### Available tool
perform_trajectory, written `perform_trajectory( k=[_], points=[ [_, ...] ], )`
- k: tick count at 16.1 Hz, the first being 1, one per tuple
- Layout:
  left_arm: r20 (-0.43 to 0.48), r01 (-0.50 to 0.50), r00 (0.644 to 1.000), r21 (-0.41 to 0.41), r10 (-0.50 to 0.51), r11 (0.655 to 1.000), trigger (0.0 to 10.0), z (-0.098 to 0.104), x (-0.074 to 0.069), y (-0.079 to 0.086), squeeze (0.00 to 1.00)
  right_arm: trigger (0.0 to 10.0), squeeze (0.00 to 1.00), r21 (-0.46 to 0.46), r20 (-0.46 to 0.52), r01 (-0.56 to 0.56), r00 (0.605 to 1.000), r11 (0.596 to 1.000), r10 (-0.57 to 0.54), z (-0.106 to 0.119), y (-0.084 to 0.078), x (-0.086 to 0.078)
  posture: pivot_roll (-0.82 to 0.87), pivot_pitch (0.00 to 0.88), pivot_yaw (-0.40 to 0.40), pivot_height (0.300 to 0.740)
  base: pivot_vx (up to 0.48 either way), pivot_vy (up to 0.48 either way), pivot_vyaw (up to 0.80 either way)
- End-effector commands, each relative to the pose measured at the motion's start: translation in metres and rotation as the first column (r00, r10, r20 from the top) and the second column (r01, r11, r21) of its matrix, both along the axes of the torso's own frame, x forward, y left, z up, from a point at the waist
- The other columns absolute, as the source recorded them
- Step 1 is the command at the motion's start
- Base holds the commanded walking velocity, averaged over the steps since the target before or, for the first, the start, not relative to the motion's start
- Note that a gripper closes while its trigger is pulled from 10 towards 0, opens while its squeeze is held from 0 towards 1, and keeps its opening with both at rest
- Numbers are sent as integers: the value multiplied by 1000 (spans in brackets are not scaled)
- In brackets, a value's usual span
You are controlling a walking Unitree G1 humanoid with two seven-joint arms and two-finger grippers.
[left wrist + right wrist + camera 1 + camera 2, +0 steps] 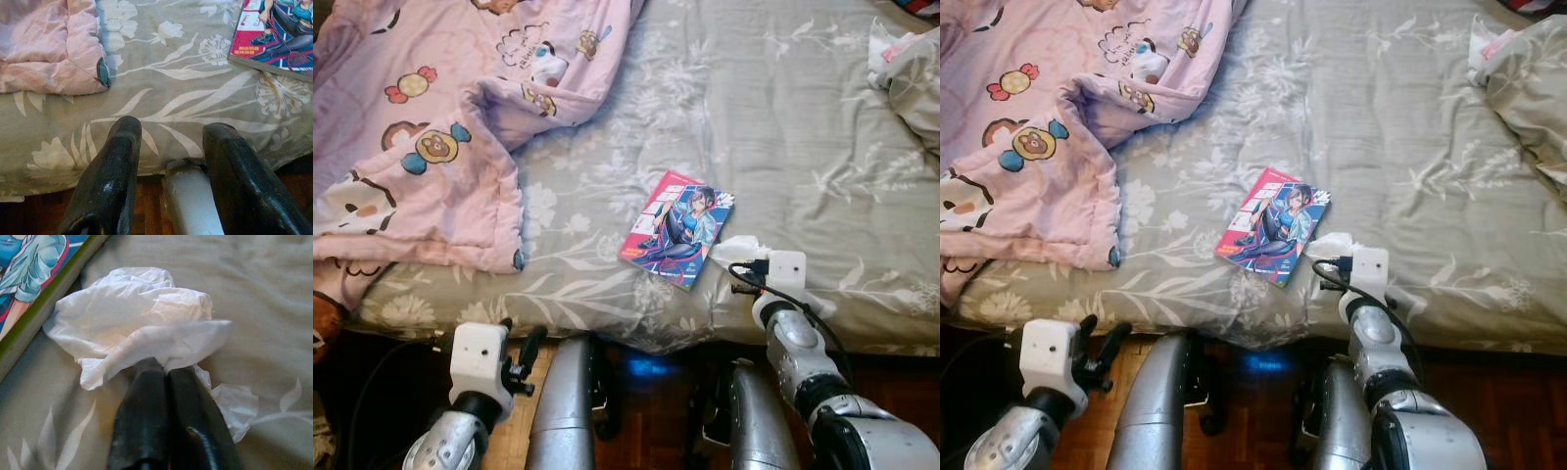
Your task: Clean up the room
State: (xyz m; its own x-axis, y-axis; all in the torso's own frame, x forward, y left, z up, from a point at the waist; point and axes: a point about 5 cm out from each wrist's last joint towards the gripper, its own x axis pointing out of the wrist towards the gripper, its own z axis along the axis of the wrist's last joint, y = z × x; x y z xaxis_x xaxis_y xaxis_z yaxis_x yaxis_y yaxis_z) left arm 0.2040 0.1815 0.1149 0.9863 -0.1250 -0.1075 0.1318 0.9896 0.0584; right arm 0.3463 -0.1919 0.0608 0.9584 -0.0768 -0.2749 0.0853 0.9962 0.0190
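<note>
A crumpled white tissue lies on the grey floral bedsheet, close to the bed's front edge. My right gripper is shut on the tissue's near side, with both black fingers pressed together. Just left of the tissue lies a colourful comic book with a drawn figure on its cover. My left gripper is open and holds nothing. It hangs low in front of the bed's edge, left of the book.
A pink quilt with cartoon prints covers the bed's left part and hangs over the front edge. Bunched grey bedding with something white lies at the far right corner. Dark wooden floor and my silver legs are below the bed edge.
</note>
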Motion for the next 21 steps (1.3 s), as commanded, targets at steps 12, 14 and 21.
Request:
perform_trajectory(
  k=[12,14,21],
  points=[
    [-178,-109,977,44,116,993,10000,-86,25,27,0,10000,0,93,217,47,974,995,-67,-20,-13,-46,153,223,-8,633,0,0,0],
    [-210,-106,971,56,116,993,10000,-96,30,28,0,10000,0,91,151,45,987,995,-59,-34,-7,-53,148,214,-12,653,0,0,0],
    [-382,-156,906,102,184,982,10000,-139,35,46,0,10000,0,35,-192,150,971,988,-141,-87,-24,-95,144,134,-16,738,0,0,0]
  ],
)
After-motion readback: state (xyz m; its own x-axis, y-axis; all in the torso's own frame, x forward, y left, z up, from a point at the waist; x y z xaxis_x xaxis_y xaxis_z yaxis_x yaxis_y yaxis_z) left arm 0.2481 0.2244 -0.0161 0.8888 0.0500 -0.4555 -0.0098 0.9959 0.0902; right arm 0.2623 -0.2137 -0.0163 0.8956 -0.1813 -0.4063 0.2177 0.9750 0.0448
